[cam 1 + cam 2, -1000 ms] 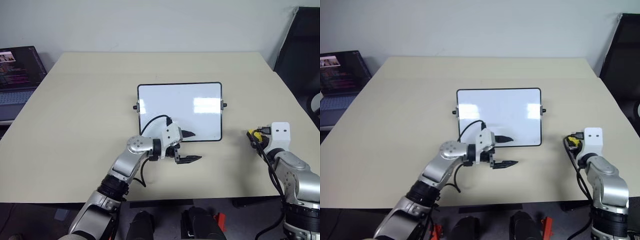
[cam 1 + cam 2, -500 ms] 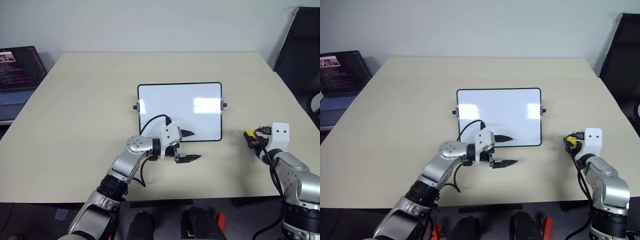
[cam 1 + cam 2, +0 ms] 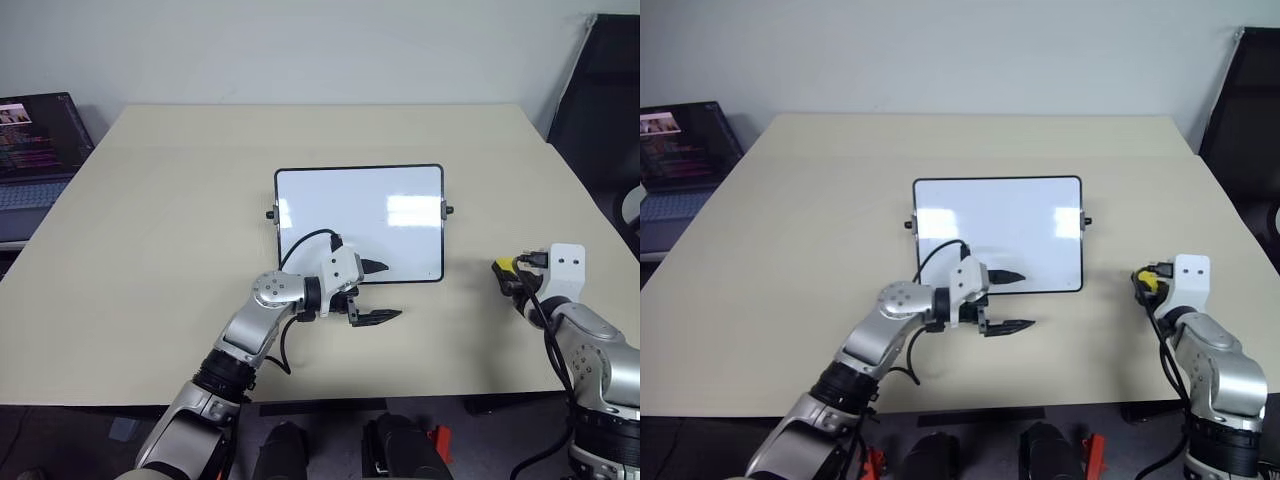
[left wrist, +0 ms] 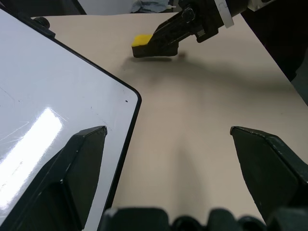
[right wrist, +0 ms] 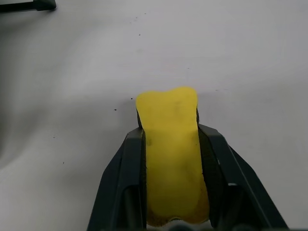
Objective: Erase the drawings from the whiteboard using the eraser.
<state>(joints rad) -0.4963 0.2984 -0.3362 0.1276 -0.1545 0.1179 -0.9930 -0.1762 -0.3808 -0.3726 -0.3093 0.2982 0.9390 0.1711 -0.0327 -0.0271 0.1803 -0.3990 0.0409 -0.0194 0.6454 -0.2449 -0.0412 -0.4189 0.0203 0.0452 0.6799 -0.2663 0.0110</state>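
Observation:
The whiteboard [image 3: 360, 215] lies flat at the middle of the table, its face plain white with glare patches; the drawings are out of view. My left gripper [image 3: 378, 291] is open at the board's near edge, one finger over the white face and the other over bare table. In the left wrist view its fingers [image 4: 79, 163] straddle the board's rounded corner [image 4: 130, 103]. Right of the board, my right gripper [image 3: 512, 272] hovers low over the table, shut on the yellow eraser [image 5: 168, 113], which sticks out past the fingertips. The eraser [image 4: 143, 40] is apart from the board.
An open laptop [image 3: 35, 140] stands off the table's left side. A black chair [image 3: 605, 90] stands at the far right. Bare tan tabletop [image 3: 180, 180] surrounds the board, and the table's near edge [image 3: 400, 400] runs just ahead of my arms.

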